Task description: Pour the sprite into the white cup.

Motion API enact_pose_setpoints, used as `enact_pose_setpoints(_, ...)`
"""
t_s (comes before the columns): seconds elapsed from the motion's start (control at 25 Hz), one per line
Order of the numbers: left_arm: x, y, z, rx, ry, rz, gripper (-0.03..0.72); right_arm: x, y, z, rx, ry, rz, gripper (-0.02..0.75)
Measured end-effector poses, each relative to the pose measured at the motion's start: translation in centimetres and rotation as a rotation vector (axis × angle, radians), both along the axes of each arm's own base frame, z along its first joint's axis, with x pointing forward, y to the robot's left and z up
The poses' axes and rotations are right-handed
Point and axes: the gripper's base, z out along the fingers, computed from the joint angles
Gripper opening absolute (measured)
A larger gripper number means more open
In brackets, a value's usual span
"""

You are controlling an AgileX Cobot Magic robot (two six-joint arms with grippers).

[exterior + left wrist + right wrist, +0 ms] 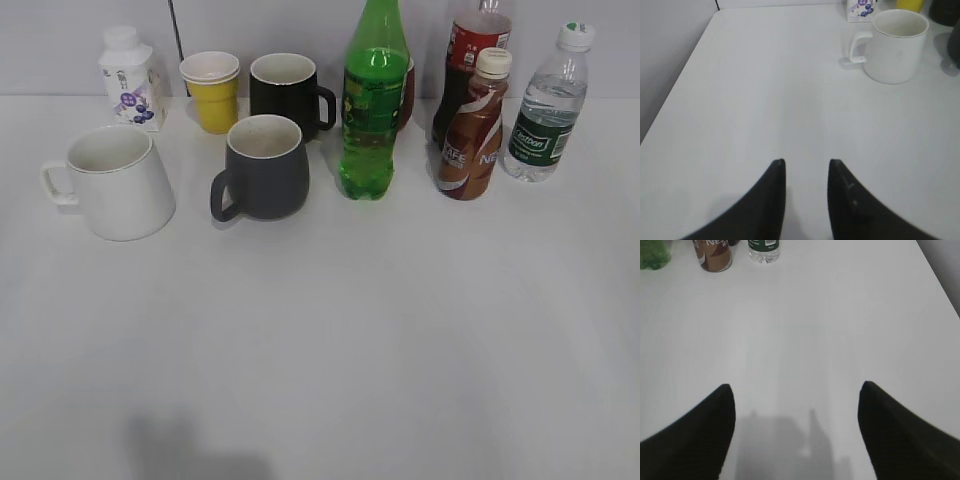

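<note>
Nothing grasped yet: first step judged to be reaching for the Sprite bottle (374, 100).

Best taken by the right gripper (796, 390) at mid-body, below the label bulge, kept upright and lifted clear of the brown coffee bottle (474, 125) just beside it, then carried over the grey mug (264, 165) to the white mug (115, 180) at back left. Right jaws spread wide, empty, over bare table (400, 340); left gripper (806, 167) narrowly parted, holding nothing, white mug ahead to its right.
</note>
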Motion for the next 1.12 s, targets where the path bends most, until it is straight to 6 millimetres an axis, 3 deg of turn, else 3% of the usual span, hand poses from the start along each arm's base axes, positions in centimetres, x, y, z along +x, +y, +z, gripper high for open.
enact_pose_setpoints(1.12, 0.00, 0.00, 0.00, 0.000, 0.000, 0.000, 0.231, 0.00, 0.00, 0.00, 0.000, 0.000, 0.000, 0.573)
